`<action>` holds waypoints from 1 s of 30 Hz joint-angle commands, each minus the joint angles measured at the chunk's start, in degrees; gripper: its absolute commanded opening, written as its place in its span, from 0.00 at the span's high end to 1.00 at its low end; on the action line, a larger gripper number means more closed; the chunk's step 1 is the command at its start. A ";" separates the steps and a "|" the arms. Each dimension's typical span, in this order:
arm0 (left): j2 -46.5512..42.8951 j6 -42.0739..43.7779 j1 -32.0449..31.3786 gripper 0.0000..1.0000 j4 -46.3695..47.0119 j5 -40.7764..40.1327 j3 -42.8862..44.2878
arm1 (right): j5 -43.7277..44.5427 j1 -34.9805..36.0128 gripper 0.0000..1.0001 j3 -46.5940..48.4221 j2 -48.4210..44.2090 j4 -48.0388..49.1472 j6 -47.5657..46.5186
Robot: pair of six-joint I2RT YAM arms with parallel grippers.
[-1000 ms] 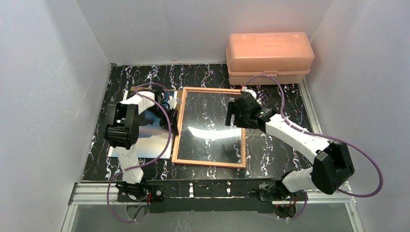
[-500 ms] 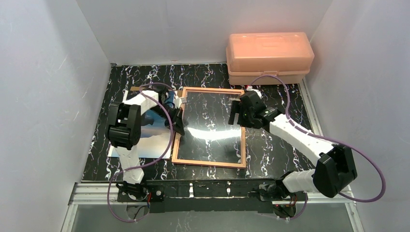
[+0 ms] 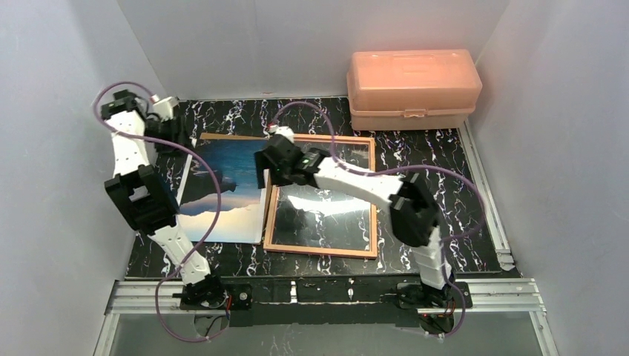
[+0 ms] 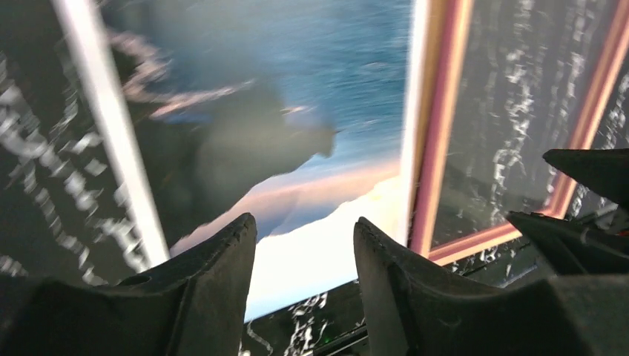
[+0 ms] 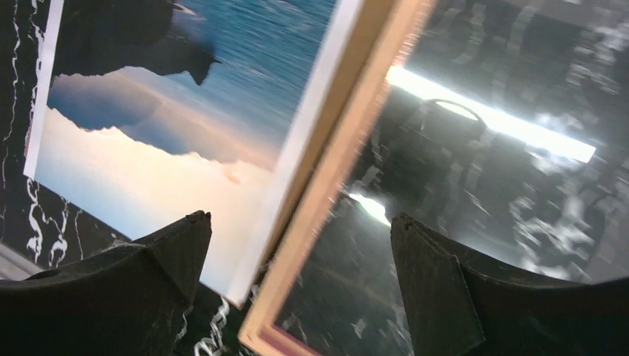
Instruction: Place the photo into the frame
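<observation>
Photo (image 3: 222, 189) lies flat, picture side up, left middle of top view. Frame (image 3: 330, 219) lies flat just right of it, edges touching. Right claw (image 3: 262, 174) hangs over that seam, fingers wide apart, holding nothing. Left claw (image 3: 172, 136) sits in upper left, fingers apart, holding nothing. Peach box (image 3: 412, 85) sits upper right.

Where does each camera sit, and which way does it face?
Top external: above, behind the bases, looking down at the table; both arms show.
Left wrist: on left arm, facing the photo; its jaws show.
Right wrist: on right arm, facing the frame edge; its jaws show.
Both wrist views share photo and frame.
</observation>
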 commanded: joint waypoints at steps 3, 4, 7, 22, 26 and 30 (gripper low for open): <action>0.59 4.63 7.45 0.51 -4.99 -8.75 -3.91 | -3.51 1.21 0.01 19.23 17.41 -1.53 -0.21; -0.13 4.84 7.85 0.52 -3.21 -10.63 -5.86 | -3.84 1.20 0.01 22.31 20.00 -2.28 -0.20; -2.90 5.60 8.23 0.53 4.09 -17.40 -12.36 | -5.43 1.13 0.01 29.78 26.81 -3.95 -0.10; -1.37 6.73 8.58 0.56 23.35 -27.34 -26.04 | -2.29 -0.37 0.01 22.19 24.67 -2.39 0.85; 0.25 5.86 8.58 0.57 23.50 -24.02 -25.92 | -1.67 -0.62 0.01 18.36 22.61 -1.70 1.66; 1.14 5.77 8.45 0.58 23.81 -22.18 -26.31 | -2.27 -0.56 0.01 14.86 21.07 0.22 3.26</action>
